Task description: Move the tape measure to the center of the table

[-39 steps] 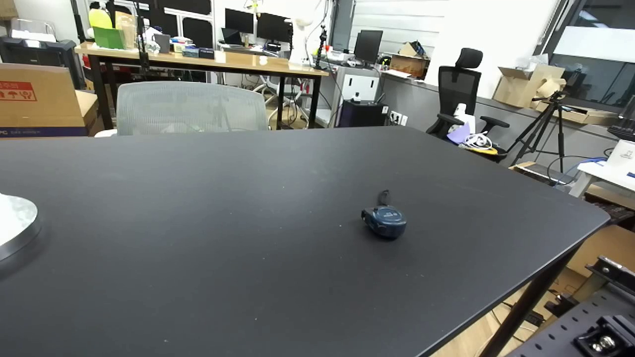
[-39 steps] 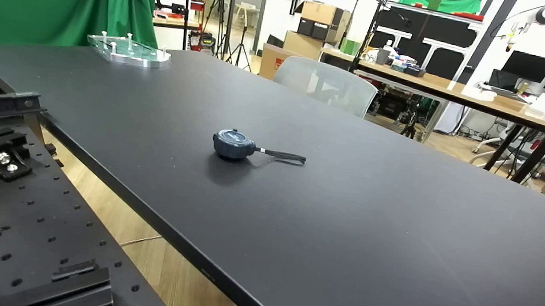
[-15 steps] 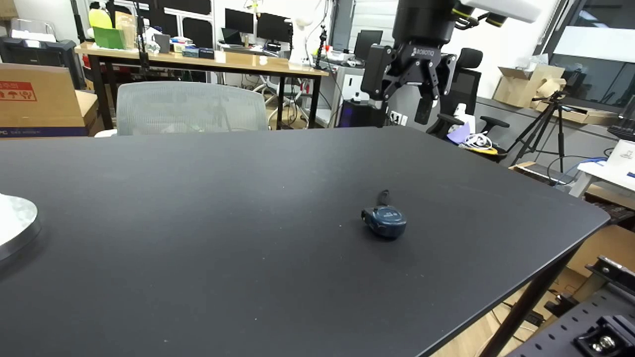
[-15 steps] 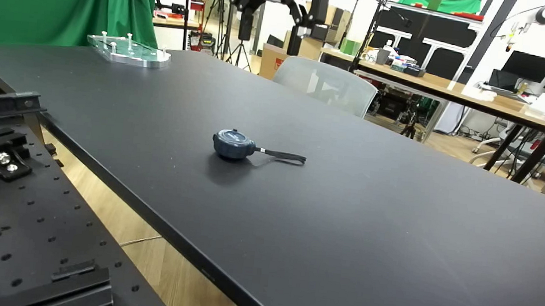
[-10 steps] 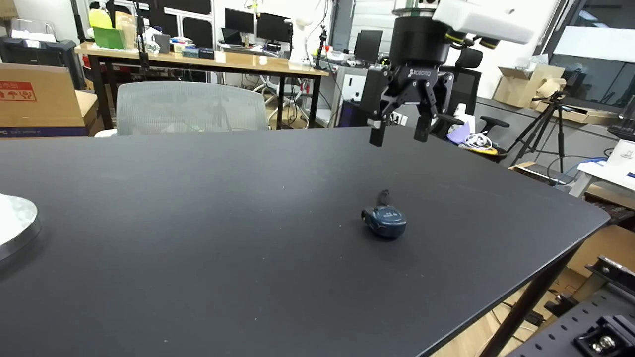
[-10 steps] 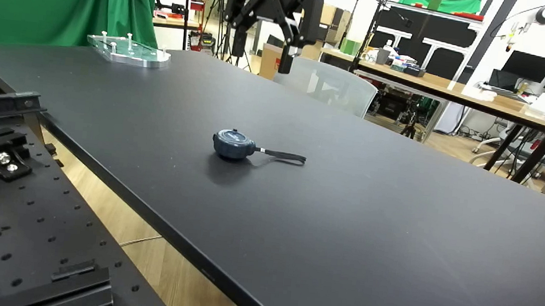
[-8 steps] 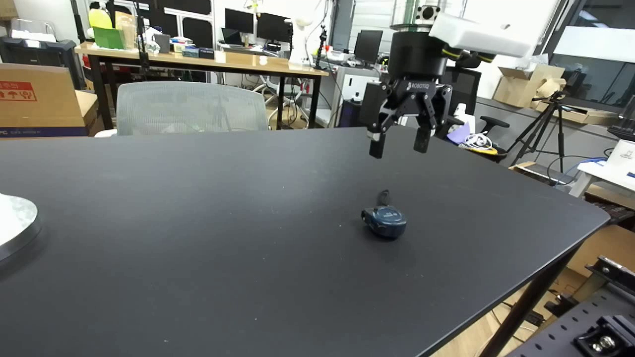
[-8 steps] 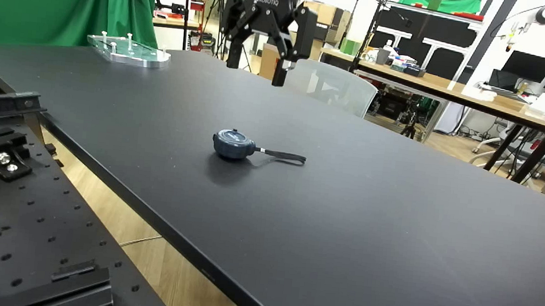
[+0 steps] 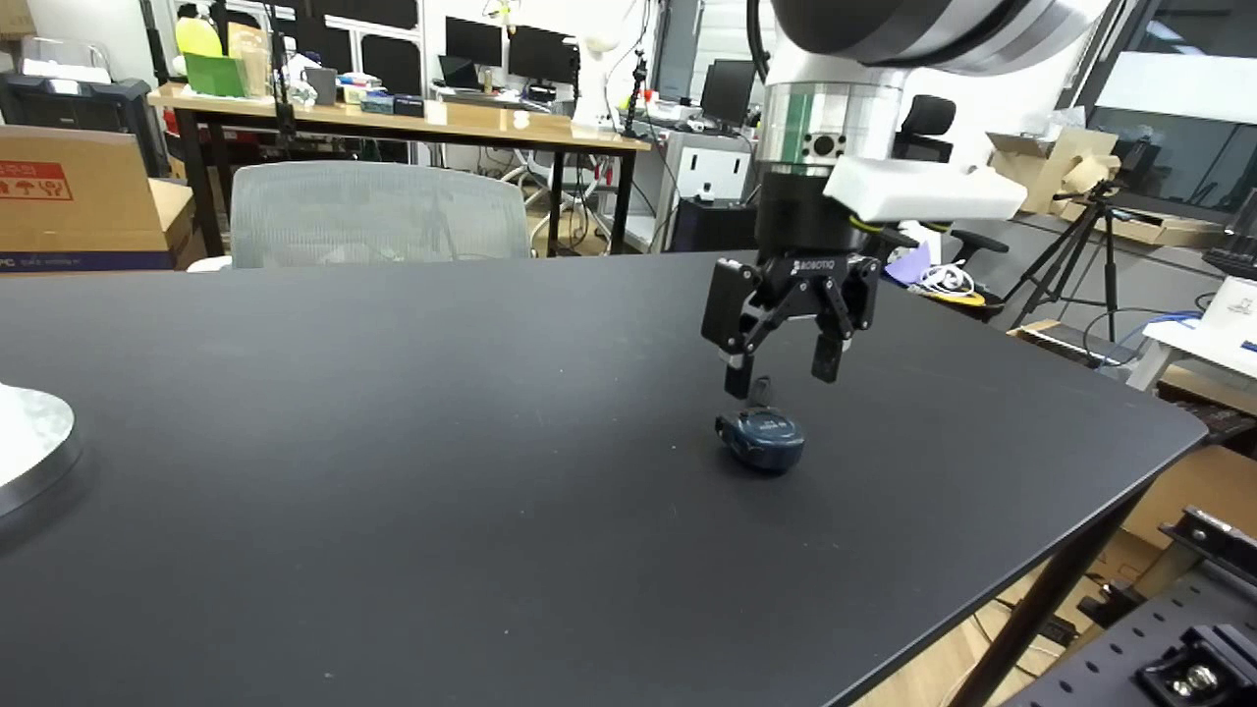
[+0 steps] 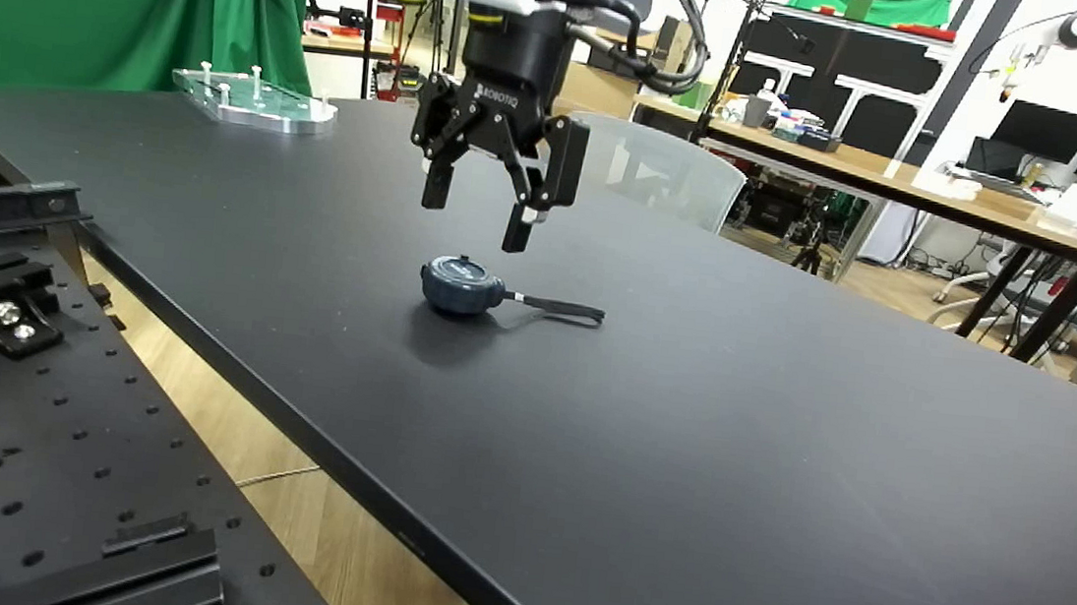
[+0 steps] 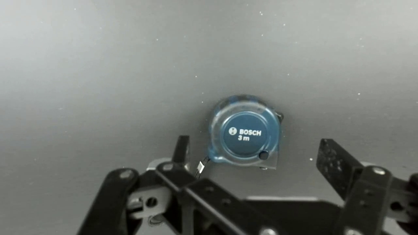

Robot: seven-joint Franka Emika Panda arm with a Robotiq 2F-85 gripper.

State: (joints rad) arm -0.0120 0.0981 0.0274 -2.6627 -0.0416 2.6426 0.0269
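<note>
A squat, rounded tape measure [image 11: 245, 132] of glossy blue and see-through plastic is seen lying flat on the table [image 10: 731, 459], well in from the edge, with BOSCH and 3 m printed in white on its label [image 11: 246, 149]. With twelve o'clock taken as the top of each view, in the wrist view a black stud [image 11: 263, 155] is set at five, a dark tab [image 11: 280, 116] at two, and a thin dark strap [image 10: 558, 306] with a pale clasp [image 11: 200, 167] is attached at eight. The gripper [image 10: 474, 222], black and many-jointed, is held above the tape measure and apart from it, its flat-padded fingers [image 11: 338, 164] spread wide. The table top is shown smooth and matte black in both exterior views, washed to grey and specked in the wrist view. In an exterior view a clear slab [image 10: 269, 121] with pegs is seen at ten o'clock from the tape measure, and a black board [image 10: 118, 405] pierced with holes is cut off at eight. In an exterior view the arm [image 9: 913, 39] is cut off at twelve o'clock. The strap's middle is hidden by the gripper in the wrist view, and the label's print is too small to be read in both exterior views.
</note>
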